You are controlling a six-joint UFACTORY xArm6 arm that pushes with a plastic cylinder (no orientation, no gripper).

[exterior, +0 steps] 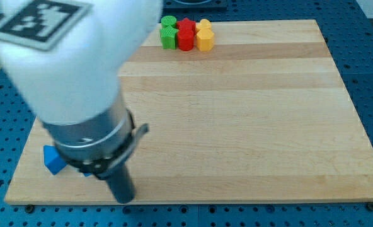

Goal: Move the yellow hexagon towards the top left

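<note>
No claw is fitted on this arm, so there is no open or closed state to report; the arm (67,69) is ending in a dark rod, and my tip (125,198) is moving near the view's bottom left of the wooden board (249,126) — well apart from the task's block.

The yellow hexagon (205,39) is sitting at the view's top edge, right of centre, touching a red block (186,34), which is in turn touching a green block (168,33).

Risks, in my judgement:
- Six blocks are standing packed in a cluster, so a push leftward on the yellow hexagon is likely to be driving the red and green blocks along with it.
- The cluster is lying close to the board's top edge; a skewed push could be sending a block off the board.

Hard to make out:
- The arm's white body is covering much of the board's left side, including the top left corner that the task names.
- A blue block (53,158) is showing only partly beside the arm — its shape is unclear.
- The exact shapes of the red and green blocks are too small to tell.
</note>
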